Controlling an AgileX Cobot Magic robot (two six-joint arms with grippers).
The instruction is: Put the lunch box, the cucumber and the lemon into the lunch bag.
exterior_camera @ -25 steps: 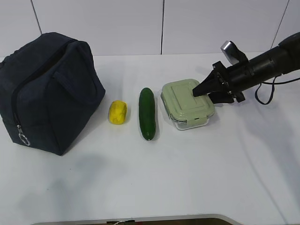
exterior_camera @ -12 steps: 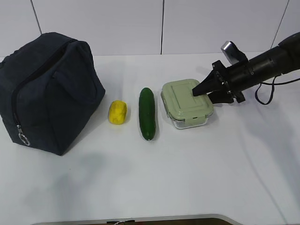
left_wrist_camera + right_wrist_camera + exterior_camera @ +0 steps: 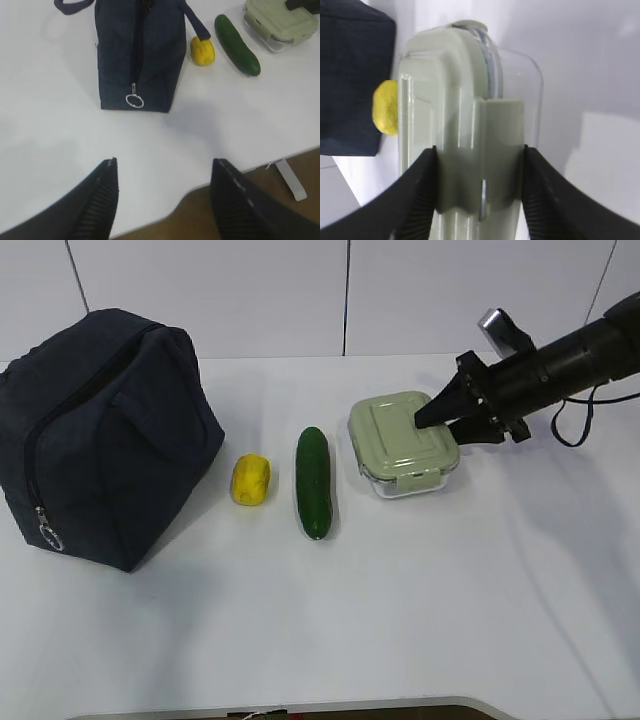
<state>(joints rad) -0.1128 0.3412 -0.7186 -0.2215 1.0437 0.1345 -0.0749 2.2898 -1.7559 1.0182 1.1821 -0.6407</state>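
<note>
The lunch box, clear with a pale green lid, is held at its right end by my right gripper, slightly raised and tilted. In the right wrist view both fingers press the lid's clip of the lunch box. The cucumber and the lemon lie on the table left of the box. The navy lunch bag stands at the far left with its ring pull low at the front. My left gripper is open and empty over the table's front edge, short of the bag.
The white table ends at a front edge with brown floor below. A white wall stands behind. The right arm's cable hangs at the far right. The lemon and the bag show beyond the box.
My right gripper has moved up and slightly right with the lunch box in it; the box has come off its earlier spot. Cucumber, lemon and bag have not moved.
</note>
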